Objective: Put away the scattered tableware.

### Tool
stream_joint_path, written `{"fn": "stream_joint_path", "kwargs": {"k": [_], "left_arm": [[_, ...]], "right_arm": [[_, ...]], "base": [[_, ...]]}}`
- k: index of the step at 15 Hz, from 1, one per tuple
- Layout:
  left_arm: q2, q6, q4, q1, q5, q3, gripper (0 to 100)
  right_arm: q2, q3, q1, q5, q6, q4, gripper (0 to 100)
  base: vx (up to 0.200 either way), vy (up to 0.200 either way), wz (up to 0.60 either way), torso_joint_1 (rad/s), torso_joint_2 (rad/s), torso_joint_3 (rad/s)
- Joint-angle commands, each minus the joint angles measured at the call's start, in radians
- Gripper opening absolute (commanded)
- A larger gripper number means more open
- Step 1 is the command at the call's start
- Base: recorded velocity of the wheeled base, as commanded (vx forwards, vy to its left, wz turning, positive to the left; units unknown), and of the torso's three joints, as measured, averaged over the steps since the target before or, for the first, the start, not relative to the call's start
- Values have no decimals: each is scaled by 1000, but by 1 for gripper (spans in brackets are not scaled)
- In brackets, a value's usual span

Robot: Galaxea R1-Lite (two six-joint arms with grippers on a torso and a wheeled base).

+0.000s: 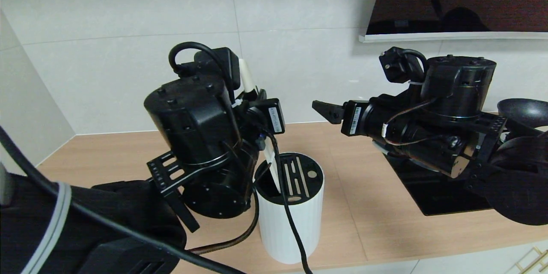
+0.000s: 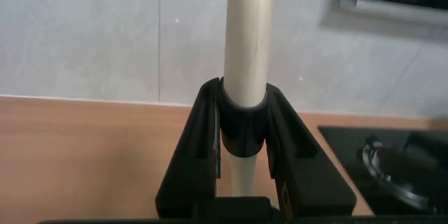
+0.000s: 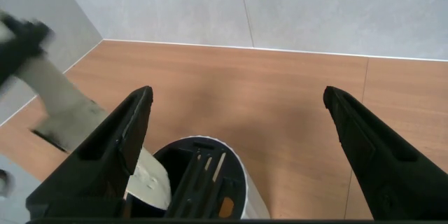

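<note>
Left gripper [image 2: 243,122] clamped on utensil [image 2: 245,35]; long axis near upright, 12 to 6. Holder [image 1: 291,222] sits at 6 of the grip, and the utensil's lower end looks to dip into its open well. Right gripper [image 3: 238,126] spread wide, at 2 of holder. Left arm nearer.

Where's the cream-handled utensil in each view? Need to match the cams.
Head view: utensil centre-left, held in the left gripper, lower end in the white holder.
Left wrist view: utensil in the middle, upright, clamped.
Right wrist view: utensil slanting down into the holder.
Shared landmark: wooden counter.
</note>
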Motion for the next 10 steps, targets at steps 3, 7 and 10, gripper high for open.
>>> {"fn": "stream_joint_path", "kwargs": {"k": [3, 7, 10], "left_arm": [[26, -1, 0, -33, -18, 45, 0], [52, -4, -1, -33, -21, 59, 0], [65, -5, -3, -33, -20, 74, 0]], "right_arm": [[3, 2, 0, 0, -1, -1, 100], [3, 2, 0, 0, -1, -1, 100], [3, 4, 0, 0, -1, 0, 100]], "base": [[0, 0, 0, 0, 0, 0], [0, 0, 0, 0, 0, 0], [0, 0, 0, 0, 0, 0]]}}
